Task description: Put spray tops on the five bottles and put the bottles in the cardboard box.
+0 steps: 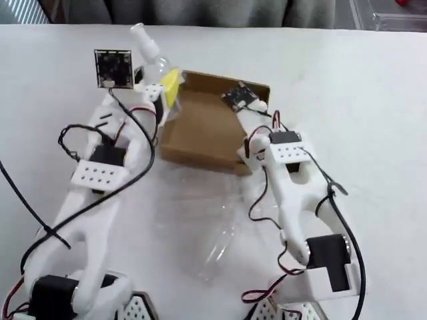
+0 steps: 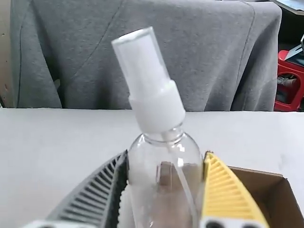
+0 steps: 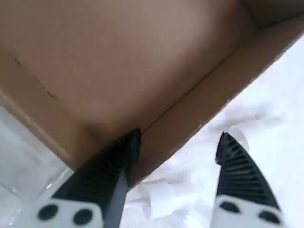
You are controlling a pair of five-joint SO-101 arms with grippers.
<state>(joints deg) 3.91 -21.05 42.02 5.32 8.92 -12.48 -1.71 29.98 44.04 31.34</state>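
Observation:
My left gripper (image 2: pixel 164 173) is shut on a clear bottle (image 2: pixel 164 175) that carries a white spray top (image 2: pixel 149 80), gripped between a grey finger (image 2: pixel 102 190) and a yellow one (image 2: pixel 223 190). From above, this bottle (image 1: pixel 160 67) hangs tilted over the back left corner of the cardboard box (image 1: pixel 213 123), beside the left gripper (image 1: pixel 167 90). My right gripper (image 3: pixel 178 147) is open and straddles the box wall (image 3: pixel 204 90), one black finger (image 3: pixel 118 156) inside and the other outside. A second clear bottle (image 1: pixel 223 237) lies on the table between the arms.
The box floor (image 3: pixel 109 57) looks bare in the right wrist view. The second clear bottle lies on the table just outside the box wall. The right arm (image 1: pixel 283 153) leans over the box's right side. A grey cloth (image 2: pixel 142 47) hangs behind the table's far edge.

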